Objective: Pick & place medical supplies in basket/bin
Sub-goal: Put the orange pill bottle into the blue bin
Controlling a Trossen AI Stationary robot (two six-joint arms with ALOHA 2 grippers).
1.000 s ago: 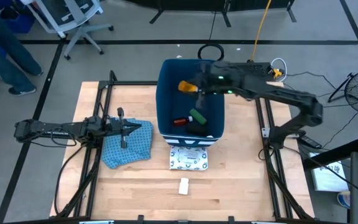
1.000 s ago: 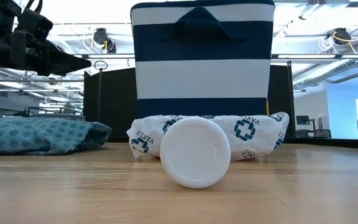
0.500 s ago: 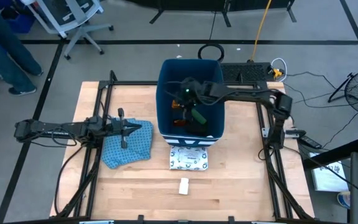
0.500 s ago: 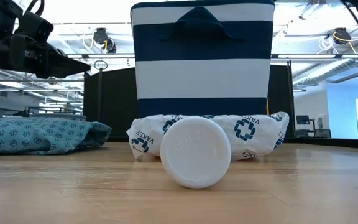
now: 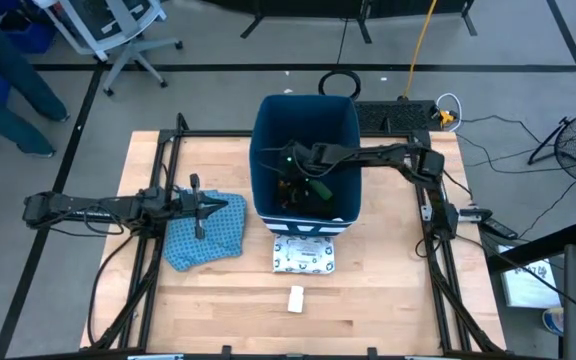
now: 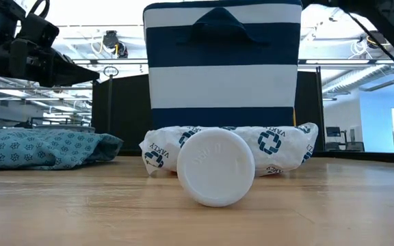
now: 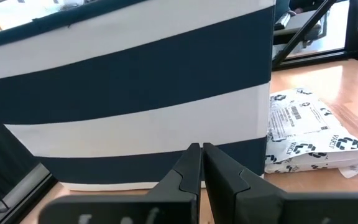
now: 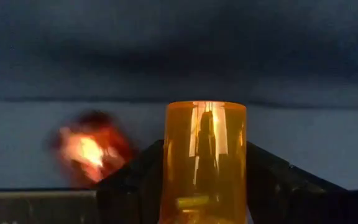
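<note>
I am in the placing step for the orange bottle point(image 8: 205, 162). My right gripper point(image 5: 290, 172) is reaching down inside the bin point(image 5: 265, 120), and its wrist camera shows the bottle standing upright between the two dark fingers point(image 8: 278, 180), which press it on both sides. So this gripper is holding the bottle, with the jaws closed on it and not wide. In front of it I see the dark blue inner wall of the bin and a blurred red bottle point(image 8: 91, 149) lying lower, a little to the side.

I think the next move is only to let go. The jaws must open enough for the bottle to fall free, and it should drop beside the red bottle and the green bar point(image 5: 318, 186), not on top of them where it could bounce. After that the arm has to rise straight up, because the bin walls are close around it and a sideways pull could tip the bin.

My left gripper point(image 7: 201, 155) waits over the blue cloth point(image 5: 208, 235), just beside the bin's striped outside wall, with its fingers pressed together and nothing between them.

Still outside, on the table point(image 5: 388, 300), are the white patterned packet point(image 5: 303, 256), touching the foot of the bin, and a small white container point(image 5: 296, 298) a little in front of it.
</note>
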